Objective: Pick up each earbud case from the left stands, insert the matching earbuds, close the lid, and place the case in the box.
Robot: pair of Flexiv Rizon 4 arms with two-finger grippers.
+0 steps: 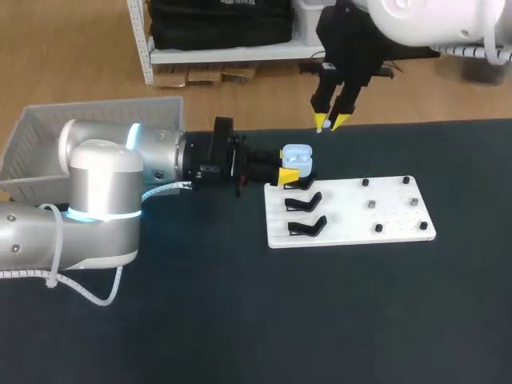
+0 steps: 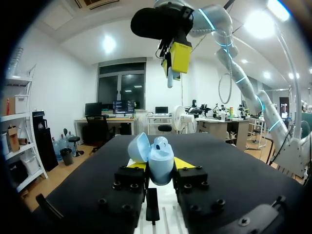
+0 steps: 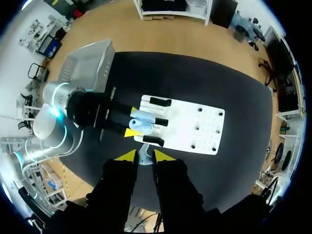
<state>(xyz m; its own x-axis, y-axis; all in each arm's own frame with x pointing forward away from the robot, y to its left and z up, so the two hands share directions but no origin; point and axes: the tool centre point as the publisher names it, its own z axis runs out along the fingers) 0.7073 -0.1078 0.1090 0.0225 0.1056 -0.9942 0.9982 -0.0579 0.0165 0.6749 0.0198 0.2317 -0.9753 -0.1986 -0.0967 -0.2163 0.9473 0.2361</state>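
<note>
Table: dark top, spanning the whole head view below the wooden floor
Left arm: silver, entering from nine o'clock, stretched level toward the white board
Right arm: white, coming in from one o'clock, wrist hanging above the table's far edge
Box: pale slatted crate at ten o'clock of the table, partly hidden behind the left arm
White board: flat on the table, right of centre; small dark pegs dotted over its three o'clock half
Black stands: three bare ones along the board's nine o'clock edge
Left gripper: at the board's eleven o'clock corner, clamped on the earbud case, one yellow tip on each side of it
Right gripper: pointing down at one o'clock of the case, well apart from it, tips pinched on an earbud
Earbud case: light blue, lid swung open, held between the left fingers over the board's corner
Earbud: pale, tiny, gripped between the right yellow tips, clear of the table
</note>
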